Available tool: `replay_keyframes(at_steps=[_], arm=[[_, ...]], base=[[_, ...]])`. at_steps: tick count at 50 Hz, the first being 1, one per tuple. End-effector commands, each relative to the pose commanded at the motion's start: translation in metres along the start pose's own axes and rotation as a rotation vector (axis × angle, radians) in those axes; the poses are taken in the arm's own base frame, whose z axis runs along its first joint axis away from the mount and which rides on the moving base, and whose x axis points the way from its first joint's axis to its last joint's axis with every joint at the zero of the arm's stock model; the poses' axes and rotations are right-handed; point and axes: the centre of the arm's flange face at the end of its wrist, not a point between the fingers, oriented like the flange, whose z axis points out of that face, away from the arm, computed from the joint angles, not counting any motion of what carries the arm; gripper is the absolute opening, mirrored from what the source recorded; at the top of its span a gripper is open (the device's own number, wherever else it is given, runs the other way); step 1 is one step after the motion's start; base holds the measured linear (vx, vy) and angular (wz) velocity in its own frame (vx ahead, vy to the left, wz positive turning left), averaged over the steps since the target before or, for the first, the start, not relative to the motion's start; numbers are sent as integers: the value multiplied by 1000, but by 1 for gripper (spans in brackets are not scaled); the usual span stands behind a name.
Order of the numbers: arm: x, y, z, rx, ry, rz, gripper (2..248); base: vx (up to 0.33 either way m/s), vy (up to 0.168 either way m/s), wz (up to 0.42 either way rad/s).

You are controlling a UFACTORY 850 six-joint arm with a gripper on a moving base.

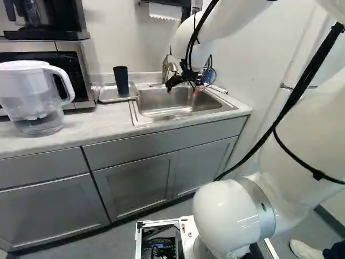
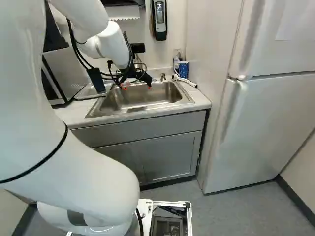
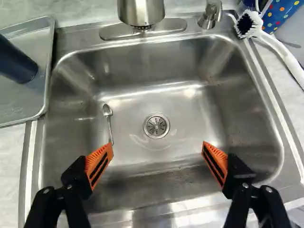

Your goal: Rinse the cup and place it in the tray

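Tool (image 3: 157,146): over the sink (image 3: 156,66), spread wide, empty
Spoon (image 3: 108,112): inside the sink
Cup (image 1: 121,80): upright in the tray (image 3: 23,104), left of the sink
Placing: looks done
Rinsing: no visible proof; the spoon is still left

bright indoor light | glare spots in sink (image 3: 142,66) | highlights on white arm (image 1: 229,216)

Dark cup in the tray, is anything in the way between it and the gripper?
Nothing visible stands up between the cup and the open gripper, which hangs over the sink. Only the low rims of the sink and tray lie between them. The cup already stands in the tray.
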Motion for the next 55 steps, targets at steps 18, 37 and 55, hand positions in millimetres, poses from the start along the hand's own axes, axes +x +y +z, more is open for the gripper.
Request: replay_keyframes(at_steps=[18, 37, 55], arm=[[0, 0, 0, 0, 0, 0, 247], [0, 0, 0, 0, 0, 0, 247], [0, 0, 0, 0, 0, 0, 247]], base=[[-64, 18, 98], [-133, 26, 129], [-151, 1, 22]])
